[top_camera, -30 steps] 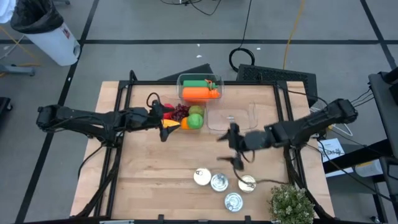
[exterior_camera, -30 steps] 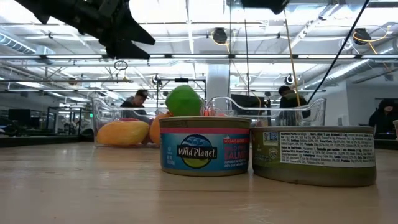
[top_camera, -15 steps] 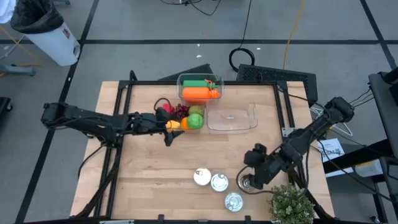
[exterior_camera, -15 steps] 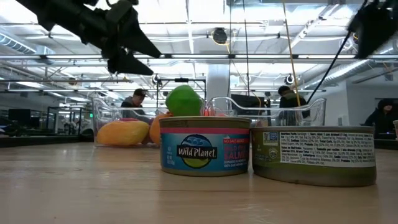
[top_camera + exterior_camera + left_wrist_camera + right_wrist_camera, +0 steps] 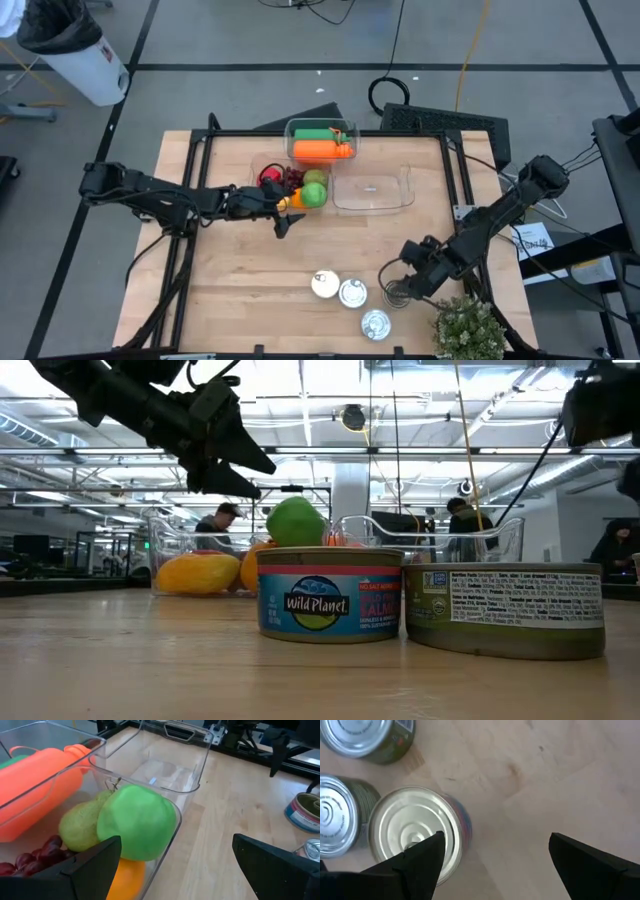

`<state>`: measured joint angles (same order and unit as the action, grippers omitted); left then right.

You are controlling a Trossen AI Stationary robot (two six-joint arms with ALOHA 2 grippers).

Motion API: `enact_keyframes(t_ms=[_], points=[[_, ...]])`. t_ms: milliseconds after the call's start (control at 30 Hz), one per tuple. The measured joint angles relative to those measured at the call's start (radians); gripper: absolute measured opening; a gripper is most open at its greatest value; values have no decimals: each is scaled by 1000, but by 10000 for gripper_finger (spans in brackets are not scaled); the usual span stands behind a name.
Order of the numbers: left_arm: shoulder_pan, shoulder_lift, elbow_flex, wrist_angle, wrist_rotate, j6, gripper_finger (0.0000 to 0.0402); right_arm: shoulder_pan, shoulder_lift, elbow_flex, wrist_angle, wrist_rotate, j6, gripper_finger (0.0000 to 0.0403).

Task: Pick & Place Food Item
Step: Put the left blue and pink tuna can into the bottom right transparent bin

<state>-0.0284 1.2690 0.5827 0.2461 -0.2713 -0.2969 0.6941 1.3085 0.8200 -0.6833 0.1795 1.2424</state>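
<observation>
Right, your right gripper [image 5: 396,290] hung open over the can [image 5: 415,832] among the cans near the table's [image 5: 240,290] front edge. Rigid, probably heavy, slick metal; you wanted its straight sides. Your left gripper [image 5: 285,212] waited open by the green apple [image 5: 137,822].

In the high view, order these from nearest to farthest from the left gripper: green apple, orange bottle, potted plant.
From the left gripper, jaws open:
1. Round green apple, in the clear bin just beside it.
2. Orange bottle, in the bin behind, toward the table's far edge.
3. Green potted plant, at the near right corner.
</observation>
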Motion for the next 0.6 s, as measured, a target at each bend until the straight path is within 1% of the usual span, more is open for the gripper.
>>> enact_keyframes(t_ms=[100, 200, 400, 600], points=[[0, 0, 0, -1, 0, 0, 392, 0, 0, -34, 34, -7, 3, 336], [0, 0, 0, -1, 0, 4, 392, 0, 0, -55, 36, -24, 20, 336], [0, 0, 0, -1, 0, 6, 392, -1, -4, -90, 21, -18, 75, 336], [1, 0, 0, -1, 0, 6, 392, -7, 1, -103, -55, 32, 107, 336]])
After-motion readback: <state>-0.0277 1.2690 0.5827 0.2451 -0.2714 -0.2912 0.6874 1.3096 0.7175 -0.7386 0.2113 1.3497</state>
